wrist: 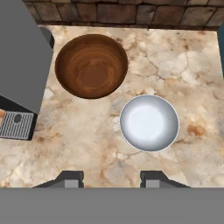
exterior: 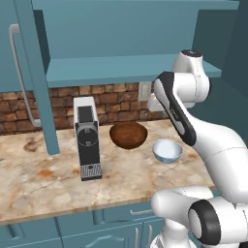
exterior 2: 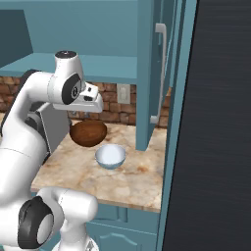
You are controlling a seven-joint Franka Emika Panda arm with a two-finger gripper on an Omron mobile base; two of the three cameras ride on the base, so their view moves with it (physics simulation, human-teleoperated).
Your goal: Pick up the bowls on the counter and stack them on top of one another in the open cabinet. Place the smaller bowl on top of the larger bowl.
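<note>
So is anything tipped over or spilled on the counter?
No, nothing stands out. The brown bowl and the small white bowl both sit upright and apart on the counter, with no spill. The coffee machine stands straight beside them.

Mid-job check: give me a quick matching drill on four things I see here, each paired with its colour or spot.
Things:
1. larger bowl
2. smaller bowl
3. coffee machine
4. open cabinet

Descriptions:
A. teal shelf above the counter
B. glossy white, nearest the hand
C. grey and black, left of both bowls
D. dark brown, near the brick wall

Pairs: 1-D, 2-B, 3-C, 4-A
</note>
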